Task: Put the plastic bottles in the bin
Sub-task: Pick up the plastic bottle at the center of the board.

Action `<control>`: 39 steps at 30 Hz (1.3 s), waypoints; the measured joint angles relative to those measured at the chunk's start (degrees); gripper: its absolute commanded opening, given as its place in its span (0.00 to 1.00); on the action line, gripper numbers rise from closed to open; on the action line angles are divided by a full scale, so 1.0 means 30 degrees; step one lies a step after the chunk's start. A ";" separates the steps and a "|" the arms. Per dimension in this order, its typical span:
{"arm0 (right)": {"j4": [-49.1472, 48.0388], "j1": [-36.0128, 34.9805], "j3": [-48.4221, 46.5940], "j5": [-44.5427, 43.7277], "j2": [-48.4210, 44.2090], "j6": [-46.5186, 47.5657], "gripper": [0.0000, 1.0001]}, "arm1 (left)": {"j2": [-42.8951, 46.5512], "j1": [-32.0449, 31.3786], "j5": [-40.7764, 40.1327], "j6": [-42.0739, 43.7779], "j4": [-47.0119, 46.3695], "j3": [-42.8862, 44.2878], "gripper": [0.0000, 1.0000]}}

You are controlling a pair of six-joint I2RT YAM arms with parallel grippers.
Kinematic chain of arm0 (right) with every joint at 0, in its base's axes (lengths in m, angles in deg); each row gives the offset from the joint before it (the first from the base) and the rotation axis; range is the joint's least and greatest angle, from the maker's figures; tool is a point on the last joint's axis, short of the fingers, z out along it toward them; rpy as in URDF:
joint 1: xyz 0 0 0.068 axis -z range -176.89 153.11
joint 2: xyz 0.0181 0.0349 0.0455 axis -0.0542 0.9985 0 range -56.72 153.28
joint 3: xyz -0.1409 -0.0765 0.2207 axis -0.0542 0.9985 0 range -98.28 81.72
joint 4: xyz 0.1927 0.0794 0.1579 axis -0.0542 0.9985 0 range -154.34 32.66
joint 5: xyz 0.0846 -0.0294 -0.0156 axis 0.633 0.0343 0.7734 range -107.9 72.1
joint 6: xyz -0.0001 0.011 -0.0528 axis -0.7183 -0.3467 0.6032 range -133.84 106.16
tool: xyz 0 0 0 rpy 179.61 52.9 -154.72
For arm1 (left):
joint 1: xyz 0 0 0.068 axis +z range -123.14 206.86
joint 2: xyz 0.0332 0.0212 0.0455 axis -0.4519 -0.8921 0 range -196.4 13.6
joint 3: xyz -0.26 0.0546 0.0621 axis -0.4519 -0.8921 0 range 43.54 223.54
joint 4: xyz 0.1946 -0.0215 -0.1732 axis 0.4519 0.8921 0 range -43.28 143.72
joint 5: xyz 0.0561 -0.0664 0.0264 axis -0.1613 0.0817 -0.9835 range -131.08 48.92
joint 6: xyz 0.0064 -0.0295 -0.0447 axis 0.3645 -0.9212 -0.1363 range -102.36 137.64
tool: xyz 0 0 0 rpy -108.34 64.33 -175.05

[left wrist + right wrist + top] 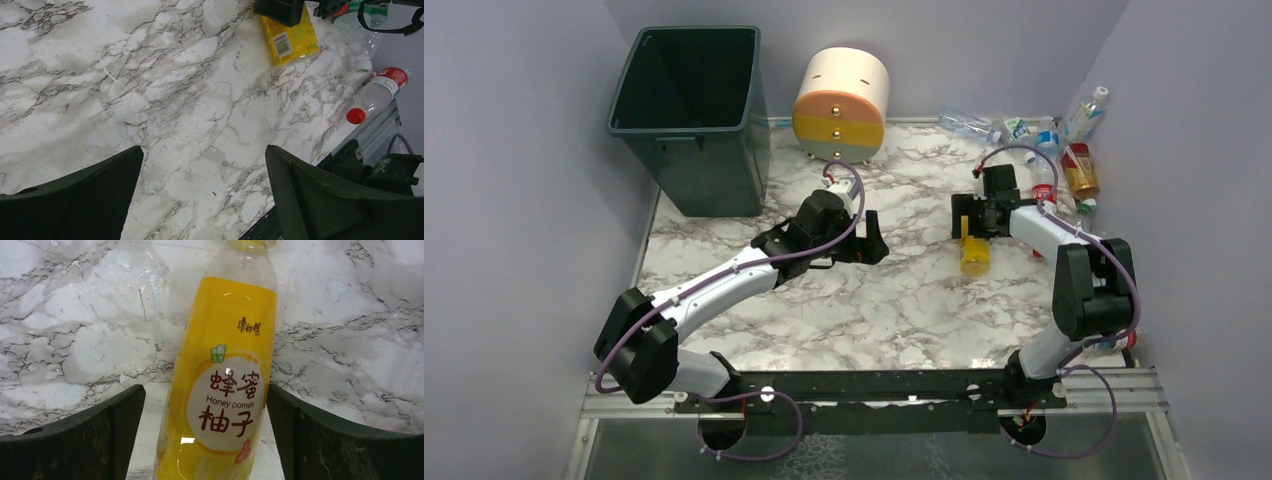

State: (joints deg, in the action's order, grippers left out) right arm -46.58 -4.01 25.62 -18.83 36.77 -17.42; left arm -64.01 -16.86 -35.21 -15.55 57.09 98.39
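A yellow honey-pomelo bottle (974,254) lies on the marble table and fills the right wrist view (222,375). My right gripper (970,226) (205,390) is open and straddles it; the right finger is close to its side, with a gap on the left. It also shows in the left wrist view (292,37). My left gripper (874,245) (204,150) is open and empty over bare marble at mid-table. The dark green bin (689,110) stands at the back left. Several more bottles (1079,170) lie at the back right.
A round cream, yellow and grey drawer unit (841,105) stands at the back centre. A clear bottle with a red cap (377,92) lies by the near right rail. Grey walls close in the left, back and right sides.
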 measured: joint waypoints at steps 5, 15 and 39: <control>0.0160 0.0000 -0.0933 -0.0022 0.1304 -0.0459 0.89 | -0.0036 -0.0066 0.0000 0.0000 0.0000 0.0000 0.99; 0.0160 0.0000 -0.1457 0.0182 0.2594 -0.1399 0.61 | -0.0036 -0.0393 0.0087 -0.0175 -0.0197 -0.0007 0.99; -0.0109 -0.1880 -0.0707 0.4488 -0.4590 -0.3512 0.57 | -0.1071 -0.1632 0.1909 -0.1880 -0.5071 -0.2171 0.99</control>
State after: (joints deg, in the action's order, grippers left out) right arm -46.90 -9.65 23.50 -5.36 23.00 -27.95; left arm -67.22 -21.76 -29.48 -21.19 41.88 91.88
